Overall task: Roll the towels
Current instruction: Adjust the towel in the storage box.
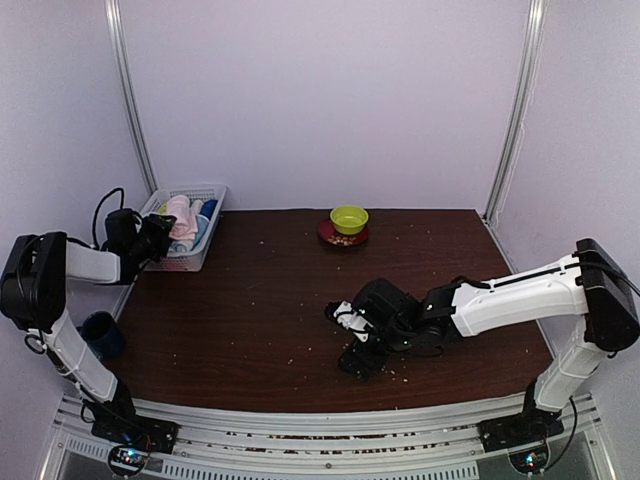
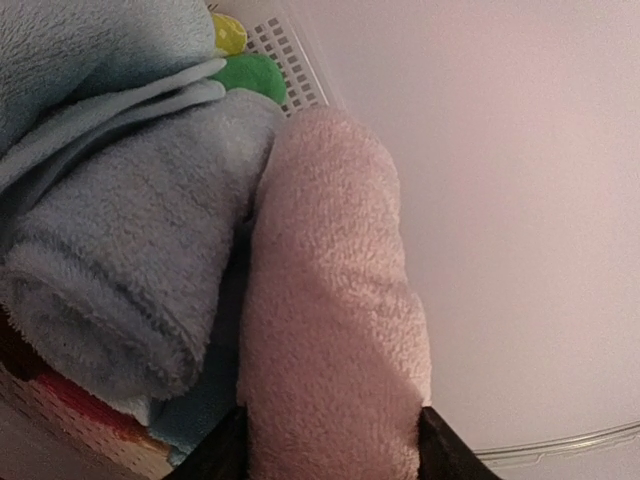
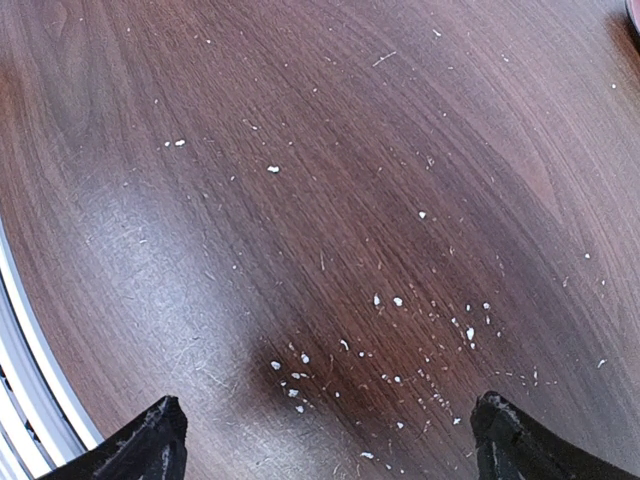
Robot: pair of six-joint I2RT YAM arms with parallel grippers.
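Pink towel [image 2: 330, 300] gripped by left end effector [image 2: 330, 455] in basket [image 1: 214, 191], far-left tabletop [image 1: 280, 300] corner | right end effector [image 3: 325, 440] held wide over tabletop.

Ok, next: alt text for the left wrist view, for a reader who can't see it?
A rolled pink towel fills the centre, with the left claw at the bottom edge, its dark fingers against the towel's two sides. To its left, light blue towels lie bundled over a white mesh basket, a pale wall behind.
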